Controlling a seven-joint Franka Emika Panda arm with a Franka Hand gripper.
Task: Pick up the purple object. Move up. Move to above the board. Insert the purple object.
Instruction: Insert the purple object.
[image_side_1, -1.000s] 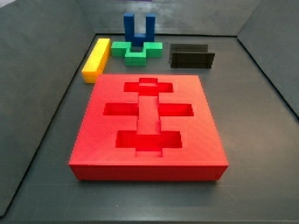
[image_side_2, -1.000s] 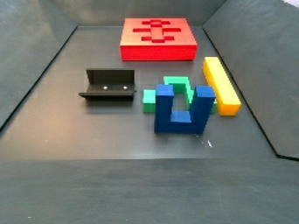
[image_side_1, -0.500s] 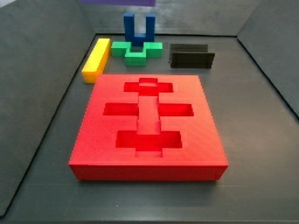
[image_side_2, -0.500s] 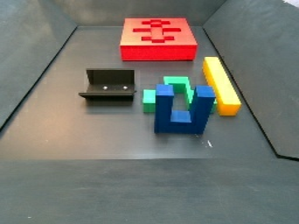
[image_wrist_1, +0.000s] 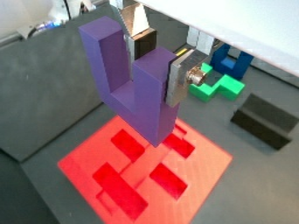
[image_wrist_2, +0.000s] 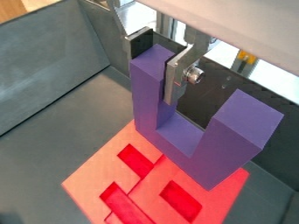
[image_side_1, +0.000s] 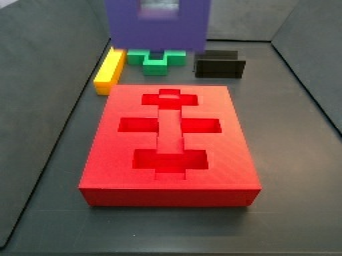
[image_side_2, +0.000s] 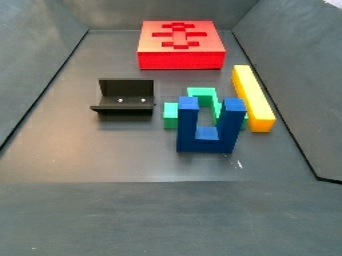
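Observation:
In both wrist views my gripper is shut on one prong of the purple object, a chunky U-shaped block. It hangs prongs up in the air over the red board, whose recessed cut-outs show beneath it. In a side view the purple object fills the top edge, above the board; the fingers are not distinct there. In a side view the board lies at the back, and neither the purple object nor the gripper shows.
A green block, a blue U-shaped block, a yellow bar and the dark fixture stand on the grey floor beyond the board. Dark walls enclose the floor.
In one side view the purple object has come into view at the top and now hides the blue block. The other side view is unchanged.

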